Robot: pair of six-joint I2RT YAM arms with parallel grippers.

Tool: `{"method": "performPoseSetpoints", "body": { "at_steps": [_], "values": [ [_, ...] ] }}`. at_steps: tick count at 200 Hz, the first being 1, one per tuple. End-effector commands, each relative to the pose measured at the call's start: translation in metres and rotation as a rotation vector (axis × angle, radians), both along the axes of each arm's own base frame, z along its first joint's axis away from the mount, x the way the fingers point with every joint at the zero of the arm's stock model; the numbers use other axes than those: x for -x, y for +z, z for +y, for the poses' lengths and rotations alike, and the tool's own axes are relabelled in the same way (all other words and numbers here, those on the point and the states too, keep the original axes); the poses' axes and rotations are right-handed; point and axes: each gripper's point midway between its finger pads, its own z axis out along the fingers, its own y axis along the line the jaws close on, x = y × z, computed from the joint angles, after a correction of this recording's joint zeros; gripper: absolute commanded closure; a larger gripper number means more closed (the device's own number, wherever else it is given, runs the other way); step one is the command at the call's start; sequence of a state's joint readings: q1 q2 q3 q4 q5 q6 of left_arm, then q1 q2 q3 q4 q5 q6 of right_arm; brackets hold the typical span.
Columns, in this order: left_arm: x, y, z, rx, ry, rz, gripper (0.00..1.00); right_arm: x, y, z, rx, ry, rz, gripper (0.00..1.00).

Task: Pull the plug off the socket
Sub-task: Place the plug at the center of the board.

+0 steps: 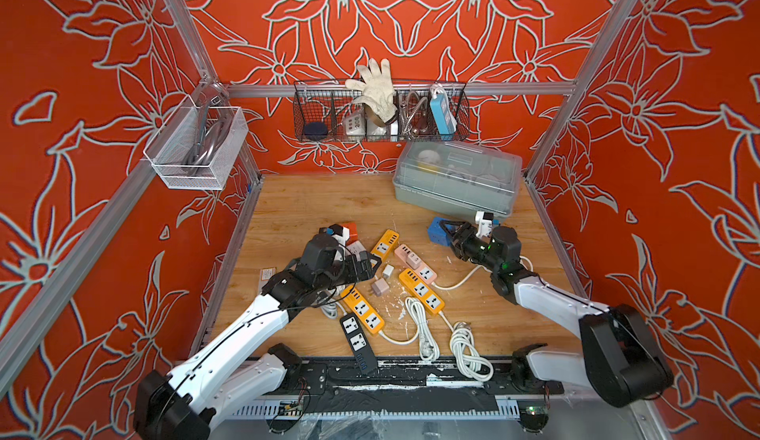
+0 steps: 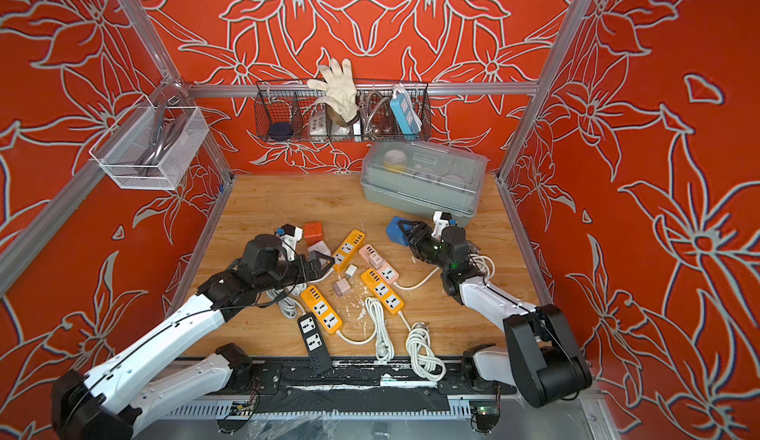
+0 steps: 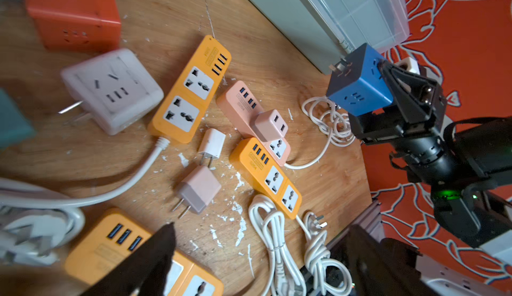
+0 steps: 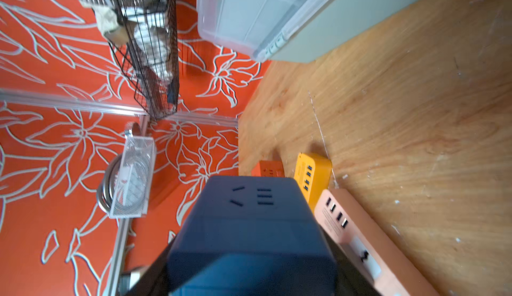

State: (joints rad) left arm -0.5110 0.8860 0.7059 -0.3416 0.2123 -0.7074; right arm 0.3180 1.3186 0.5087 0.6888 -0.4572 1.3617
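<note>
Plug [image 1: 413, 257], pink blocky plastic two-port charger: seated in pink plastic power strip [image 1: 427, 273], mid-table; judged the one plug not yet drawn.

Top views. Shown in both. Left gripper [image 1: 367, 264] at nine o'clock of plug, near, jaws spread wide, nothing between. Right gripper [image 1: 443, 230] between one and two o'clock of plug, clamped on blue plastic cube socket adapter [image 1: 434, 234], apart from strip. Small white charger [image 1: 388, 271] and mauve charger [image 1: 380, 287] loose on wooden table [image 1: 312, 203] around eight o'clock of plug.

Left wrist view. Plug [image 3: 271, 125] standing on power strip [image 3: 238, 98] between USB row and free outlet. Fingers [image 3: 158, 250] far apart, empty. Both loose chargers lying with pins bare, touching no socket.

Right wrist view. Cube socket adapter [image 4: 249, 239] filling foreground in closed grip; USB end of power strip [image 4: 357, 233] just beside; plug not made out.

Handling, as judged. Grip plug across its two plain flanks, low, close to strip face. Pull straight along pins, no rocking. Hold light strip down first, else likely to rise with plug; needs cube parked or pressed onto strip end. Steer clear of loose chargers.
</note>
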Motion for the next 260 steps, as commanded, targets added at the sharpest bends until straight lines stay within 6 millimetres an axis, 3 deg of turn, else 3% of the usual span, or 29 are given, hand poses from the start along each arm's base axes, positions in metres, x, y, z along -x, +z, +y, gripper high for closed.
{"method": "performPoseSetpoints", "body": {
  "at_steps": [1, 37, 69, 92, 135, 165, 181, 202, 260],
  "values": [
    [0.007, -0.009, 0.020, -0.015, 0.085, -0.007, 0.02, -0.027, 0.024, -0.007, -0.122, -0.106, -0.043, 0.68],
    [0.022, -0.024, 0.028, 0.037, 0.122, 0.032, 0.02, -0.050, -0.007, -0.020, -0.076, -0.237, 0.089, 0.66],
    [0.028, -0.030, 0.031, 0.060, 0.141, 0.048, 0.02, -0.047, -0.069, -0.040, 0.102, -0.376, 0.493, 0.62],
    [0.028, -0.028, 0.032, 0.059, 0.143, 0.042, 0.02, -0.062, -0.080, -0.036, 0.131, -0.381, 0.506, 0.61],
    [0.026, -0.025, 0.031, 0.056, 0.139, 0.040, 0.02, -0.097, -0.091, -0.015, 0.180, -0.294, 0.480, 0.58],
    [0.025, -0.025, 0.031, 0.046, 0.143, 0.045, 0.02, -0.099, -0.105, -0.020, 0.241, -0.313, 0.513, 0.53],
    [0.024, -0.023, 0.031, 0.046, 0.145, 0.043, 0.02, -0.096, -0.108, -0.023, 0.316, -0.289, 0.539, 0.43],
    [0.023, -0.023, 0.031, 0.045, 0.147, 0.045, 0.02, -0.098, -0.104, -0.021, 0.368, -0.235, 0.523, 0.35],
    [0.018, -0.021, 0.022, 0.062, 0.128, 0.064, 0.02, -0.098, -0.077, -0.010, 0.393, -0.077, 0.378, 0.25]
  ]
}}
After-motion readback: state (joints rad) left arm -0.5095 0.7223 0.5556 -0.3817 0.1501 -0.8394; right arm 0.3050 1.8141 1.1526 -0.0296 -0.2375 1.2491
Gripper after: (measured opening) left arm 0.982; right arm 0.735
